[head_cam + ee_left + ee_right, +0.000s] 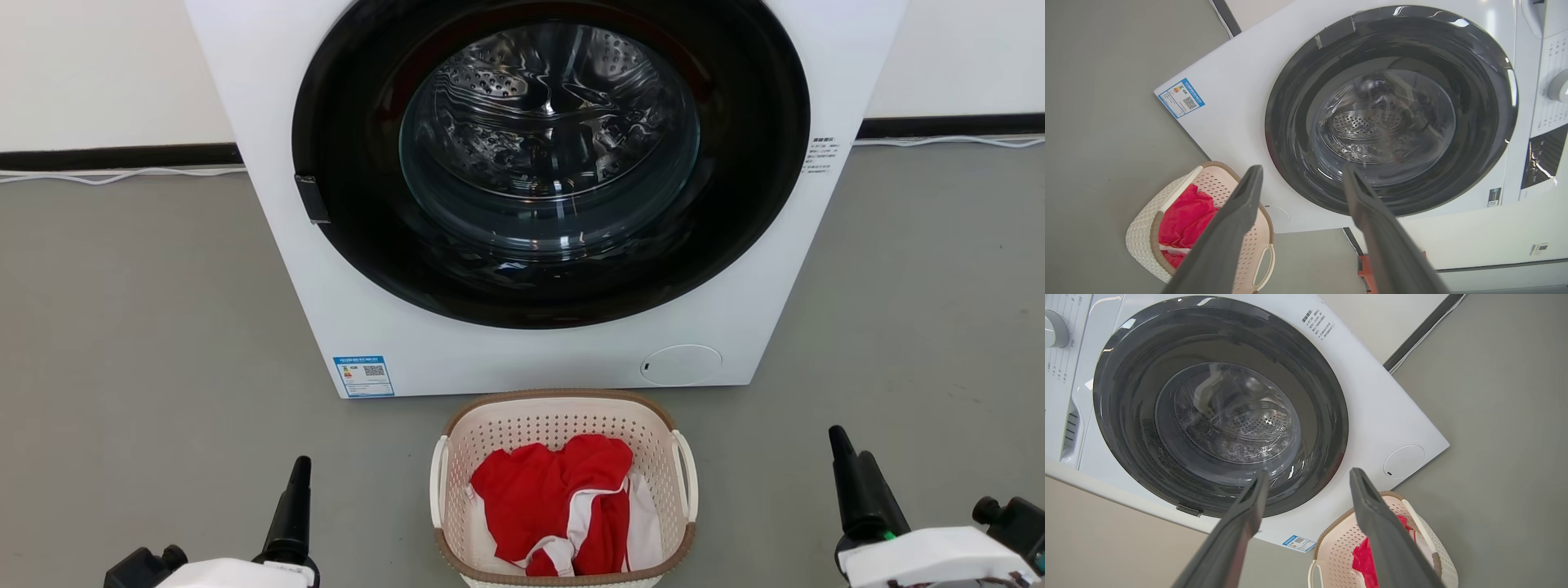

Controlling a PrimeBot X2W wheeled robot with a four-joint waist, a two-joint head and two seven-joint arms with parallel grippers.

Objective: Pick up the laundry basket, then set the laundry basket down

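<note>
The laundry basket (522,426) stands on the grey floor just in front of the washing machine, cream-white and perforated with a brown rim and a white loop handle on each side. Red and white clothes (555,490) lie inside it. My left gripper (300,465) hangs to the left of the basket and my right gripper (849,447) to its right, both well apart from it. In the left wrist view the left gripper (1302,169) is open and empty, with the basket (1141,237) at the lower left. The right gripper (1309,472) is likewise open, the basket (1339,543) below it.
A large white washing machine (269,98) with a round dark glass door (547,147), shut, rises right behind the basket. A white cable (122,174) runs along the dark skirting at the wall. Grey floor (147,310) stretches to both sides of the machine and basket.
</note>
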